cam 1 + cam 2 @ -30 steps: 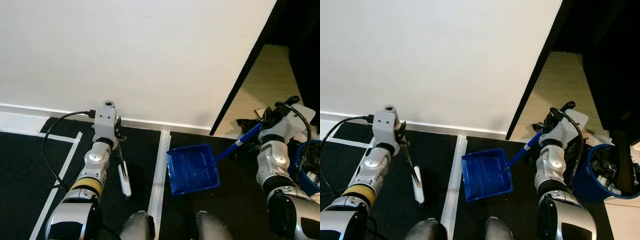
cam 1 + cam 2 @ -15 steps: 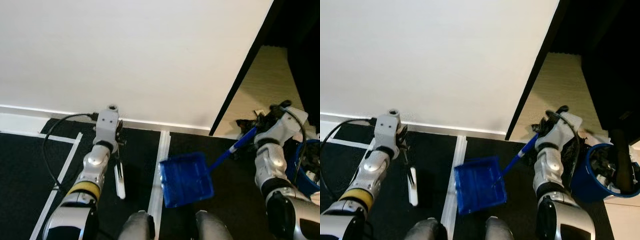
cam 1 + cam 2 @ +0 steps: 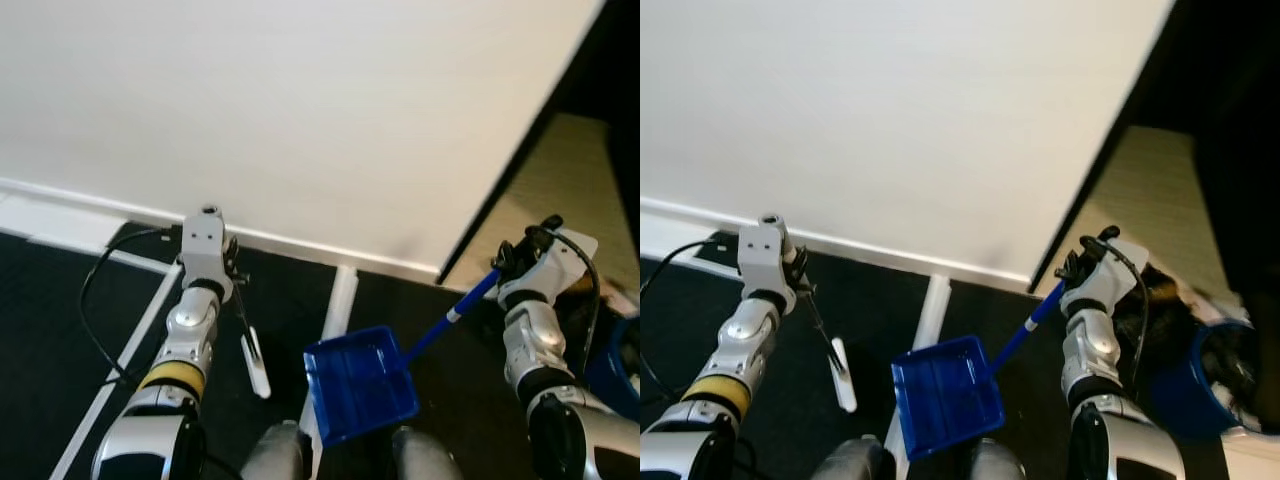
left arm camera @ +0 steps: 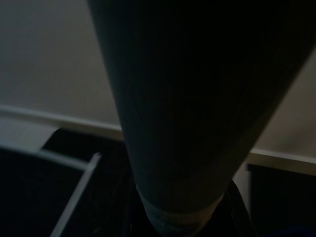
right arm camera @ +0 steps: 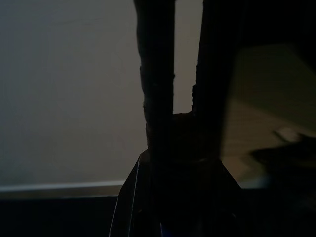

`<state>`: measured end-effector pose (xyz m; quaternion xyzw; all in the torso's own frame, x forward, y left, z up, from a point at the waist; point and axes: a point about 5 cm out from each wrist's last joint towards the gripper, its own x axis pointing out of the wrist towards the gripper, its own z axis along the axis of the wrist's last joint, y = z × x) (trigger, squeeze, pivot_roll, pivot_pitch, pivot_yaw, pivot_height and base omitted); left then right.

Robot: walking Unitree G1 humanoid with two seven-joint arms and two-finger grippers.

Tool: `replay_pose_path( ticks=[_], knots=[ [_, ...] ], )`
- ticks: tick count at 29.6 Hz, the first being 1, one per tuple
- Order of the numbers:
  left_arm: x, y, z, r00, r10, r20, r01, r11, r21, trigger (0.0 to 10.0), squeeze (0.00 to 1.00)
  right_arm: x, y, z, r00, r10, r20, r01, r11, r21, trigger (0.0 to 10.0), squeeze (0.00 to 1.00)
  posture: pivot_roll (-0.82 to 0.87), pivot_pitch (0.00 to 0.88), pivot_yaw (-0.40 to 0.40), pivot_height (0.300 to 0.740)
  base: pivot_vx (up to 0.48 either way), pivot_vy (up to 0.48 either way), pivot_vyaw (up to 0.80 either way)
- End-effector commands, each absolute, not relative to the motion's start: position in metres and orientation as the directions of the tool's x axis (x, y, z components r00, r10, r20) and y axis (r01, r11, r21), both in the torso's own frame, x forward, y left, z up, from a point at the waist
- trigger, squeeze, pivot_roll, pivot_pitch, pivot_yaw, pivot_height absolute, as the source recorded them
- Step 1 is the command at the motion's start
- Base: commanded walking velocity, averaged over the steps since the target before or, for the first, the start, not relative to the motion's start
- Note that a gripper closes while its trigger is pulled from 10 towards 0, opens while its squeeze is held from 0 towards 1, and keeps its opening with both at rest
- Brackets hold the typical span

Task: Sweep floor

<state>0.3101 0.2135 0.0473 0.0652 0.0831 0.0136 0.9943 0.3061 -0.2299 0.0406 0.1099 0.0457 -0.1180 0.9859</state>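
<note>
Honestly, my worry here is a tool slipping or snagging.
My right gripper [image 3: 505, 262] pinches the blue dustpan [image 3: 360, 381] by its handle, pan hanging low between my feet; my left gripper [image 3: 235, 283] clamps the brush [image 3: 252, 352] over dark floor [image 3: 60, 330]. The white floor strip [image 3: 335, 300] could catch either.

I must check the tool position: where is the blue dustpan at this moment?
In the left eye view the blue dustpan is low at centre over the black floor, beside the white floor strip; the right gripper holds its handle.
</note>
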Motion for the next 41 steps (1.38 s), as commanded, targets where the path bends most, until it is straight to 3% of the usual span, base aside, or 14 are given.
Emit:
replay_pose_path(
  ticks=[1, 8, 16, 26, 31, 41],
  knots=[
    [0.310, 0.214, 0.045, 0.980, 0.041, -0.193, -0.007, 0.984, 0.176, 10.0, 0.00, 0.309, -0.227, 0.042, 0.970, -0.214, -0.115, 0.235, 0.944, 0.232, 10.0, 0.00, 0.13, 0.033, -0.049, 0.740, 0.000, 0.000, 0.80],
    [0.308, 0.212, 0.042, 0.973, 0.006, -0.232, 0.048, 0.972, 0.229, 10.0, 0.00, 0.307, -0.230, 0.040, 0.967, -0.222, -0.128, 0.247, 0.941, 0.230, 10.0, 0.00, 0.13, 0.040, -0.047, 0.740, 0.000, 0.000, 0.80],
    [0.305, 0.191, 0.038, 0.961, -0.113, -0.251, 0.191, 0.931, 0.312, 10.0, 0.00, 0.301, -0.230, 0.033, 0.957, -0.241, -0.158, 0.275, 0.929, 0.246, 10.0, 0.00, 0.13, 0.045, -0.046, 0.740, 0.000, 0.000, 0.80],
    [0.303, 0.186, 0.036, 0.963, -0.107, -0.248, 0.187, 0.927, 0.324, 10.0, 0.00, 0.304, -0.236, 0.038, 0.950, -0.276, -0.145, 0.305, 0.919, 0.248, 10.0, 0.00, 0.13, 0.038, -0.048, 0.740, 0.000, 0.000, 0.80],
    [0.303, 0.200, 0.037, 0.964, -0.026, -0.265, 0.099, 0.959, 0.264, 10.0, 0.00, 0.310, -0.236, 0.044, 0.953, -0.273, -0.133, 0.299, 0.918, 0.260, 10.0, 0.00, 0.14, 0.038, -0.056, 0.740, 0.000, 0.000, 0.80],
    [0.302, 0.210, 0.037, 0.959, 0.003, -0.284, 0.083, 0.953, 0.291, 10.0, 0.00, 0.313, -0.238, 0.048, 0.951, -0.283, -0.126, 0.307, 0.915, 0.262, 10.0, 0.00, 0.14, 0.035, -0.063, 0.740, 0.000, 0.000, 0.80]
  ],
)
